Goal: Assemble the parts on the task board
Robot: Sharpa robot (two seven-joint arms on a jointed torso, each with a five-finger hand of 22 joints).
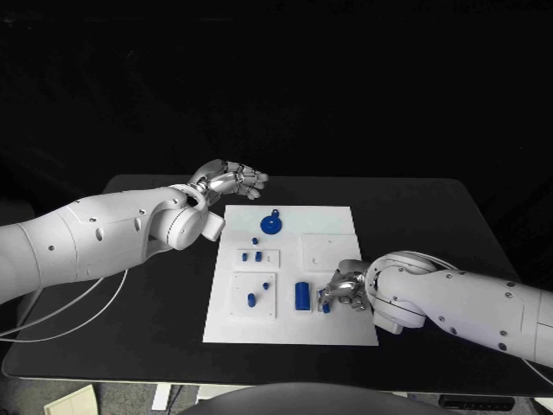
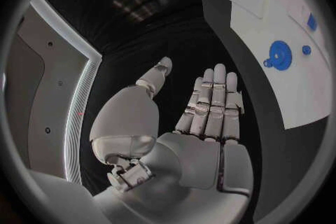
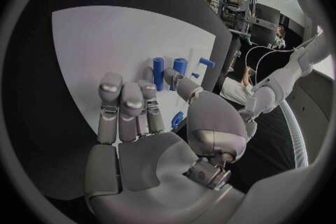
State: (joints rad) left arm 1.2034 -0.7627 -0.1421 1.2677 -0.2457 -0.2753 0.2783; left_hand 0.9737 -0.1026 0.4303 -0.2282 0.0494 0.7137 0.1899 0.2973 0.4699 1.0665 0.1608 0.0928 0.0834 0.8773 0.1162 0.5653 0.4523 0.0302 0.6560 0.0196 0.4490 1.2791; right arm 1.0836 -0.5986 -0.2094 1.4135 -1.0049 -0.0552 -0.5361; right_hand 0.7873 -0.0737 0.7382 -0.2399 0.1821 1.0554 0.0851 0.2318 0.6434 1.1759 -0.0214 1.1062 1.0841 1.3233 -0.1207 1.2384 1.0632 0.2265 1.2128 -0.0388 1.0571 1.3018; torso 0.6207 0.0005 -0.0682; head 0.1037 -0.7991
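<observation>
The white task board (image 1: 333, 216) lies mid-table with blue parts on it: a gear (image 1: 271, 225), small pegs (image 1: 251, 256) and a cylinder (image 1: 302, 295) lying on its side. My right hand (image 1: 343, 289) is low over the board's near right part, just right of the cylinder. In the right wrist view its fingers (image 3: 122, 106) are curled, apart from the thumb. A small blue piece (image 3: 177, 119) shows beside the thumb, and blue cylinders (image 3: 159, 73) are beyond. My left hand (image 1: 231, 180) hovers off the board's far left corner, fingers (image 2: 210, 103) extended and holding nothing. The gear (image 2: 280, 56) lies off to its side.
Raised white tiles (image 1: 327, 251) sit on the board; one (image 1: 254, 296) carries two small blue pieces. Black table (image 1: 426, 225) surrounds the board, with bare room to its right and far side. A white cable (image 1: 90, 303) trails under the left arm.
</observation>
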